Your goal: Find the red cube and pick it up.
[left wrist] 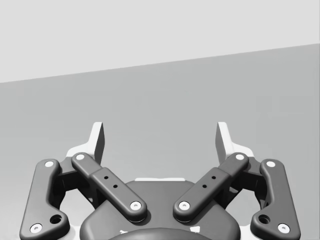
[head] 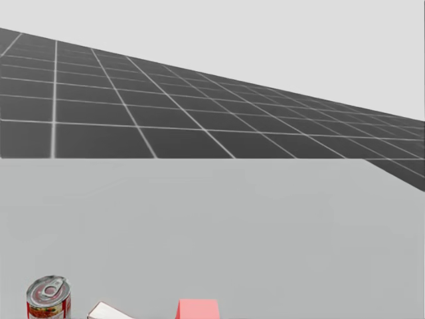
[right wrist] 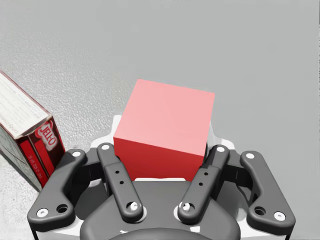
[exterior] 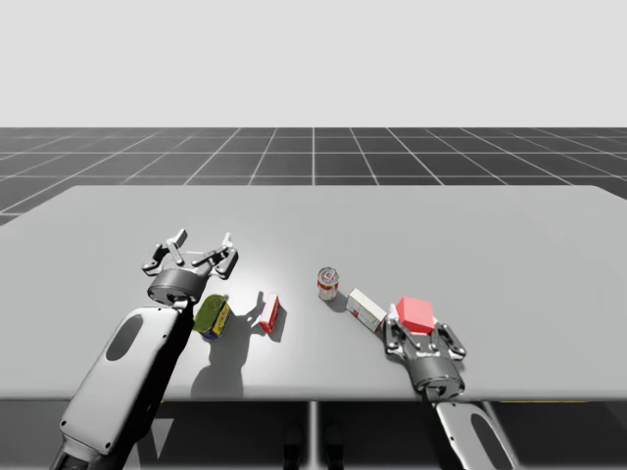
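Red cube (right wrist: 164, 131) sits clamped in my right gripper (right wrist: 165, 136) (left gripper (left wrist: 160, 139) spread apart).

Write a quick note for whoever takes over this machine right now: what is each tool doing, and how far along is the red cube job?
Left tool: open, holding nothing.
Right tool: shut on the red cube, with a red-and-white box beside it.
Done: cube found and gripped.
To do: lift it clear; I cannot tell whether it is off the table yet.
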Controlling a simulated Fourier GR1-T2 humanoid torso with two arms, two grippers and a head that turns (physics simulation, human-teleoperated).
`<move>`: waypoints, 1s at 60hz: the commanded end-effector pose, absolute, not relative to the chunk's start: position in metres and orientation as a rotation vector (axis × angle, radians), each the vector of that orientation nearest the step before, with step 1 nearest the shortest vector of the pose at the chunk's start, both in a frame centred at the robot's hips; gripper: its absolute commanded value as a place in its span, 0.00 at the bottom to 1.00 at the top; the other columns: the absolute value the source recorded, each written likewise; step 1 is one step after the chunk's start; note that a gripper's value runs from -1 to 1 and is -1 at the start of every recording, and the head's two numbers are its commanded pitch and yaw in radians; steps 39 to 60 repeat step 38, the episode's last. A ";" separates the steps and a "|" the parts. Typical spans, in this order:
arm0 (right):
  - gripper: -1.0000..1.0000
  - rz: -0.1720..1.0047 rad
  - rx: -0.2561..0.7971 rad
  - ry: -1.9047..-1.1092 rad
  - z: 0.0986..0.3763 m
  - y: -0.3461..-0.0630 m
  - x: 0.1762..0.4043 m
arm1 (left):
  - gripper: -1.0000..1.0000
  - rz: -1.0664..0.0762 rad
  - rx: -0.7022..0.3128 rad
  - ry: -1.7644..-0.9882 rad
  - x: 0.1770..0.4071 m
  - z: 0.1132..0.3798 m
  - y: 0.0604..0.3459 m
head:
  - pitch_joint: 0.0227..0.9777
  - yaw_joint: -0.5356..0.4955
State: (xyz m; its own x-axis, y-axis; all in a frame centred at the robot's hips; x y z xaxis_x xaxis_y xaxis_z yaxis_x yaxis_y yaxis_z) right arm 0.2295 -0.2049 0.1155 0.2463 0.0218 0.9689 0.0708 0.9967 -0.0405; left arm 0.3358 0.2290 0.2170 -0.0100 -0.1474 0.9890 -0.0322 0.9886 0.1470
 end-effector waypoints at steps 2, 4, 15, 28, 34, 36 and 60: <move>1.00 -0.085 -0.173 -1.393 0.138 -0.215 0.232 | 0.00 -0.089 0.141 -1.583 0.336 0.218 0.230 | 0.45 0.06; 1.00 -0.075 -0.181 -1.420 0.147 -0.215 0.233 | 0.00 -0.088 0.141 -1.584 0.336 0.218 0.230 | 0.45 0.06; 1.00 -0.051 -0.214 -1.546 0.195 -0.220 0.236 | 0.00 -0.083 0.141 -1.588 0.336 0.220 0.231 | 0.45 0.06; 1.00 -0.032 -0.250 -1.704 0.256 -0.225 0.236 | 0.00 -0.083 0.140 -1.590 0.336 0.221 0.231 | 0.44 0.06; 1.00 -0.028 -0.257 -1.763 0.278 -0.225 0.235 | 0.00 -0.081 0.141 -1.591 0.335 0.221 0.232 | 0.44 0.06; 1.00 -0.024 -0.260 -1.791 0.288 -0.224 0.234 | 0.00 -0.081 0.141 -1.592 0.335 0.221 0.232 | 0.44 0.06; 1.00 -0.019 -0.262 -1.810 0.295 -0.224 0.233 | 0.00 -0.081 0.141 -1.593 0.335 0.221 0.232 | 0.44 0.06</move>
